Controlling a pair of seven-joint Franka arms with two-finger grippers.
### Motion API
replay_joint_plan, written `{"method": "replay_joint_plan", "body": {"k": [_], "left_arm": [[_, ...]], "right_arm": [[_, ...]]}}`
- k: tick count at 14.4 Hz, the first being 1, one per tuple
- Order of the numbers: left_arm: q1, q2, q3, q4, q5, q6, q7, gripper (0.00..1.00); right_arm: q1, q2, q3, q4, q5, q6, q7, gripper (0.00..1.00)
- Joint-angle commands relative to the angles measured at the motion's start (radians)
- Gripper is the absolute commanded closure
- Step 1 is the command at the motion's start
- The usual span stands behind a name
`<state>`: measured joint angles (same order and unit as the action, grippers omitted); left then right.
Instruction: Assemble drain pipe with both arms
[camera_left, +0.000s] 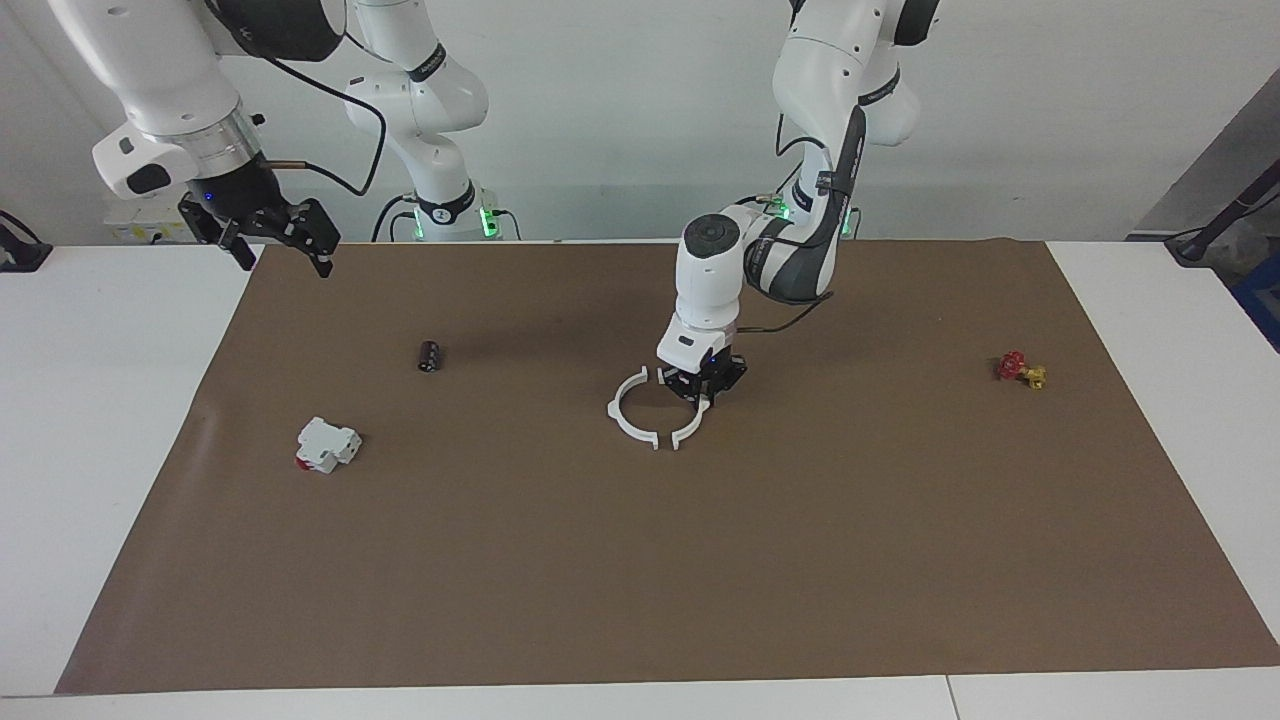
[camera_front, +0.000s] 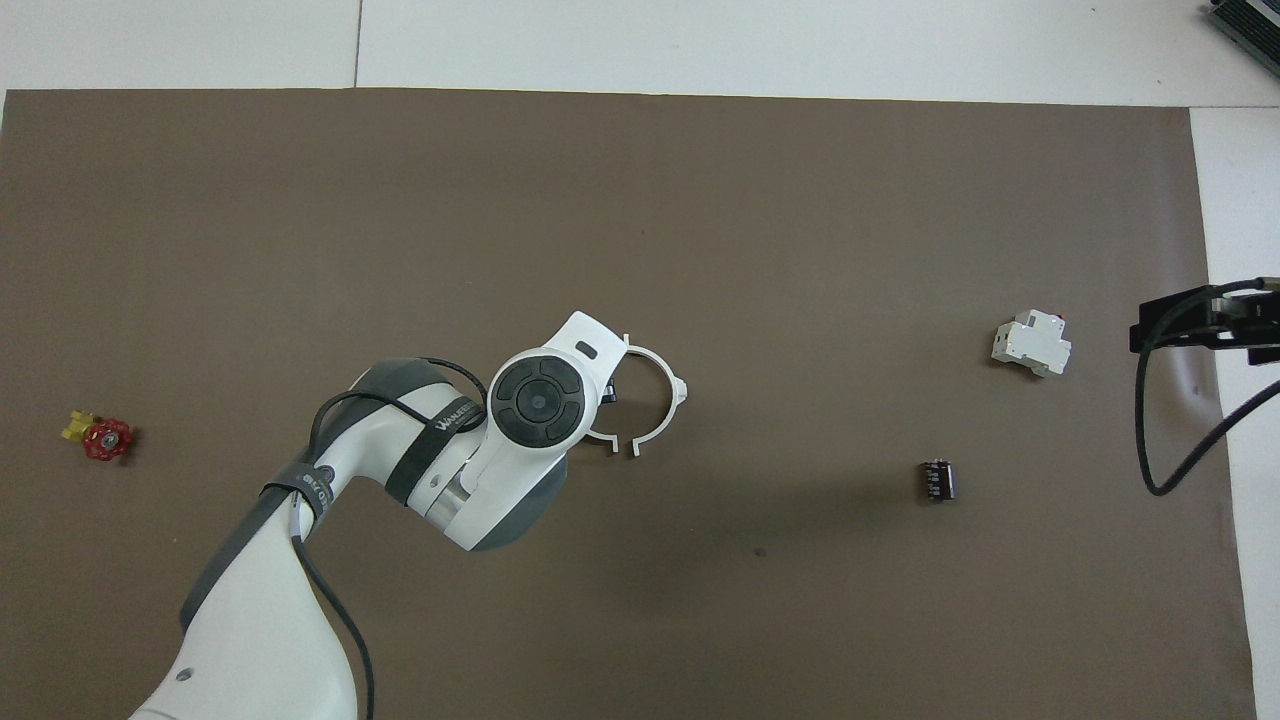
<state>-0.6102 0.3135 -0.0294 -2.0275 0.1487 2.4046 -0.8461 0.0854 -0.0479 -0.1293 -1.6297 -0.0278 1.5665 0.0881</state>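
The drain pipe lies on the brown mat as two thin white half-ring arcs facing each other, almost forming a ring. The larger arc (camera_left: 622, 418) (camera_front: 668, 392) lies free, toward the right arm's end. My left gripper (camera_left: 703, 392) reaches down from above and is shut on the other arc (camera_left: 690, 430), whose end (camera_front: 600, 440) peeks out from under the wrist in the overhead view. A small gap stays between the arcs' ends farther from the robots. My right gripper (camera_left: 282, 255) (camera_front: 1150, 325) waits open, raised over the mat's edge at the right arm's end.
A blocky white device with a red part (camera_left: 327, 445) (camera_front: 1031, 343) and a small black cylinder (camera_left: 429, 356) (camera_front: 937, 480) lie toward the right arm's end. A red and yellow valve (camera_left: 1020, 370) (camera_front: 100, 437) lies toward the left arm's end. The brown mat (camera_left: 640, 580) covers the table.
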Motion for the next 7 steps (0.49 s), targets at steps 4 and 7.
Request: {"method": "replay_joint_plan", "body": {"k": [4, 7], "left_arm": [[-0.008, 0.026, -0.010, 0.039, -0.049, -0.036, 0.004, 1.00], [-0.011, 0.026, -0.012, 0.043, -0.055, -0.044, 0.009, 1.00]], "right_arm": [[-0.004, -0.021, 0.007, -0.025, 0.020, 0.021, 0.015, 0.00], [-0.009, -0.021, 0.005, -0.024, 0.023, 0.020, 0.009, 0.00]]}}
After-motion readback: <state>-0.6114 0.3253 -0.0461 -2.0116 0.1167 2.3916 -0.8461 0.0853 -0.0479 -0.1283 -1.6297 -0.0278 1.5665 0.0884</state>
